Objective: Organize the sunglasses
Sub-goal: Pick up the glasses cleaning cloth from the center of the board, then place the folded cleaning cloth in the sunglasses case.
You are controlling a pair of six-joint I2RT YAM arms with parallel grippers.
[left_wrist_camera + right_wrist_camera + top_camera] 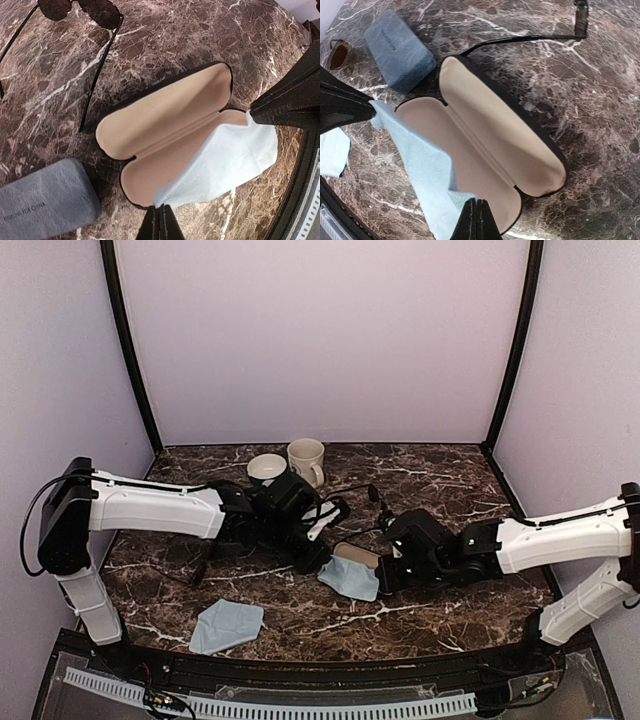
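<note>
Toward the front-left corner of the counter (450,490) lies a spare cloth (225,625), with two mugs (267,468) far behind it at the back edge. Next comes the brown pair (337,55), only partly in view at the rim of the right wrist view, and just right of it the grey-blue case (45,200). The left tool (160,222) is fully closed, pinching one corner of the blue cloth (230,160). That cloth drapes across the open case (165,120), which lies mid-counter with its beige lining up and nothing else in it. Behind the case, toward the back edge, rests the wire-framed pair (102,11), lenses upright and long slim arms spread open. On the right, the right tool (476,220) is likewise clamped shut on another corner of the same cloth, so the cloth hangs stretched between the two. Both pairs look light, but the wire one seems springy and easily bent, its lenses prone to scratches. I would take it at the bridge or a hinge, never mid-arm. The thicker brown frame should tolerate a firmer pinch on its front rim.
</note>
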